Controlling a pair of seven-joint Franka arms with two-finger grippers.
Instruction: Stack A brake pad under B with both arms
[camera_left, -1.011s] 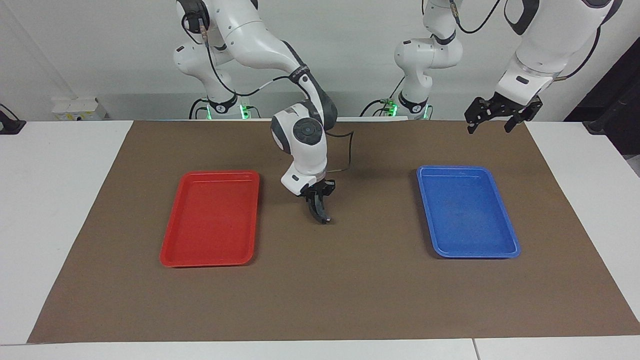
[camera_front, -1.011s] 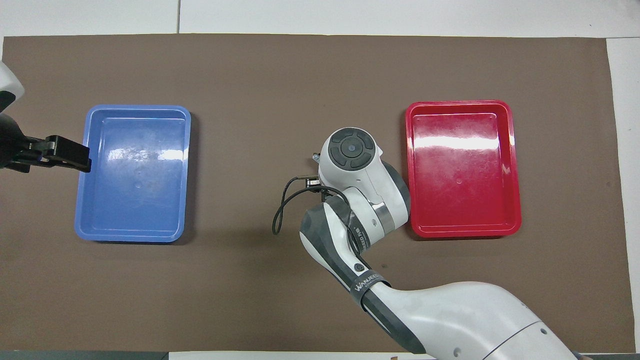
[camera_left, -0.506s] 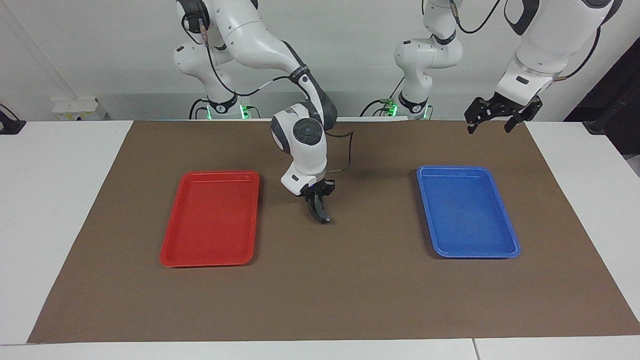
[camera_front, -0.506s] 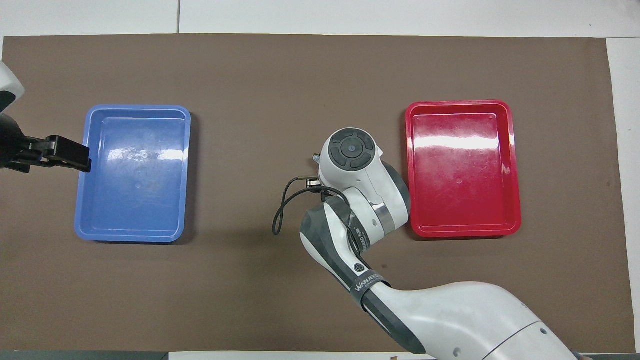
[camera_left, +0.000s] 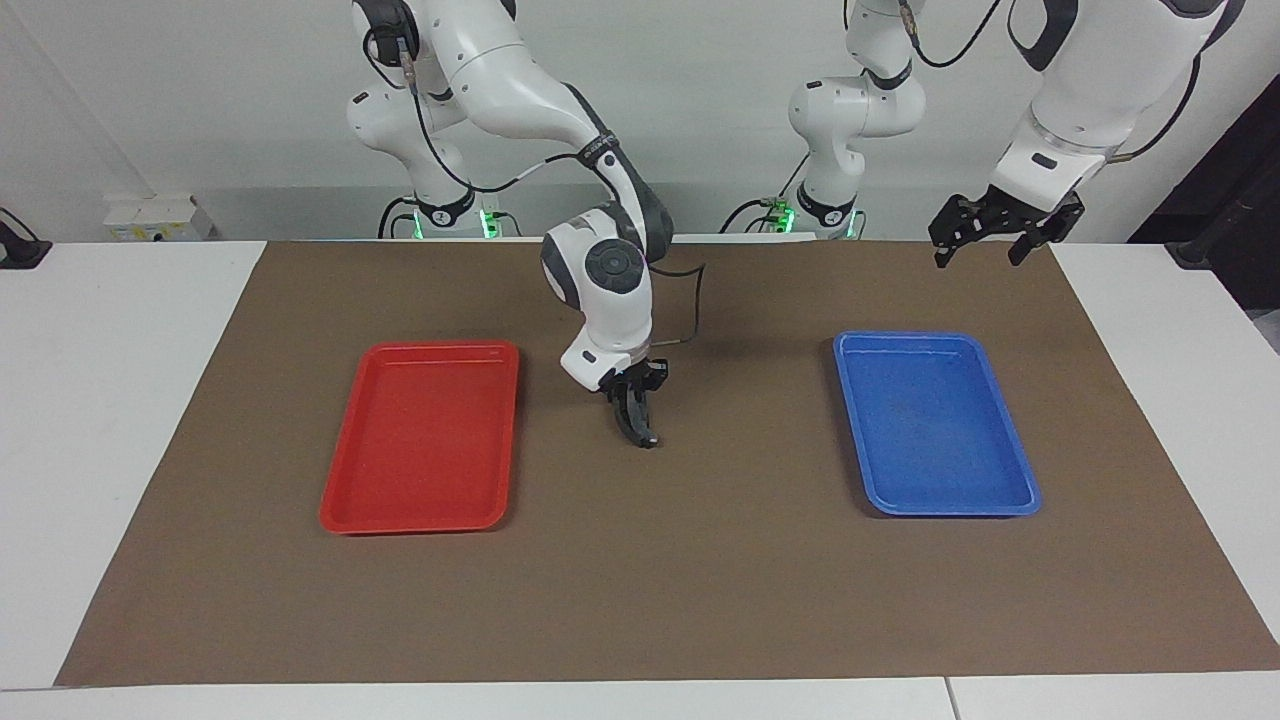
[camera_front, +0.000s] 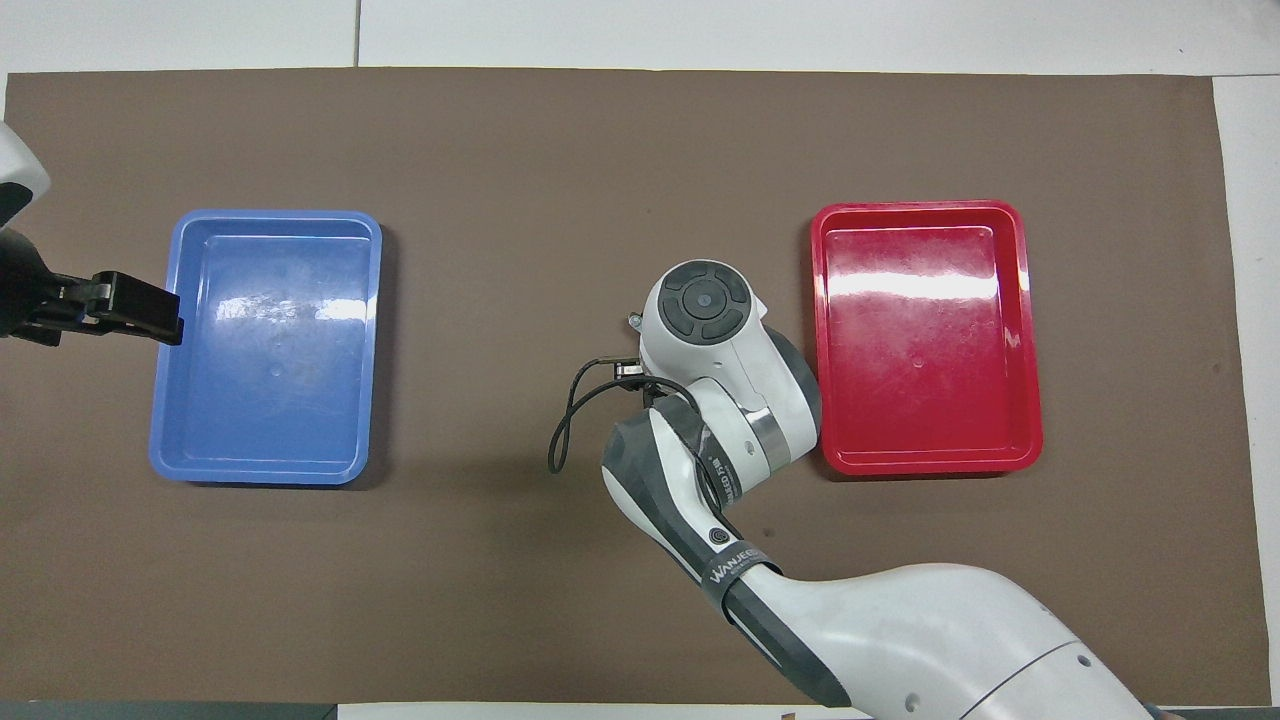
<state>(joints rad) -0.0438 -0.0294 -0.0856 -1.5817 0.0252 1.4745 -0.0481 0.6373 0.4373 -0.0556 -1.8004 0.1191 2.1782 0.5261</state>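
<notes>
The right gripper (camera_left: 632, 396) pointed straight down over the middle of the brown mat (camera_left: 700, 590), between the two trays. In the facing view the red tray (camera_left: 420, 526) lay at its 9 o'clock and the blue tray (camera_left: 950, 511) at its 3 o'clock, each well apart from it. A dark curved piece (camera_left: 641, 426) hung under that gripper. It tapered to a tip at 5 o'clock that sat at or just above the mat. Its crescent outline suited brake pad B, but I could not tell whether it was the pad or part of the gripper. I also could not tell whether this pincer was clenched or released. In the overhead view the right arm's white wrist (camera_front: 705, 300) covered the gripper and the mat beneath it, so nothing under it showed there. The A brake pad could not be made out in either view. Both trays showed only their bare floors. The left arm waited, with the left gripper (camera_left: 978, 258) raised in the air at 12 o'clock of the blue tray in the facing view, over the mat's edge by the robots. Its pincer was released, the two black prongs spread wide and pointing down.
</notes>
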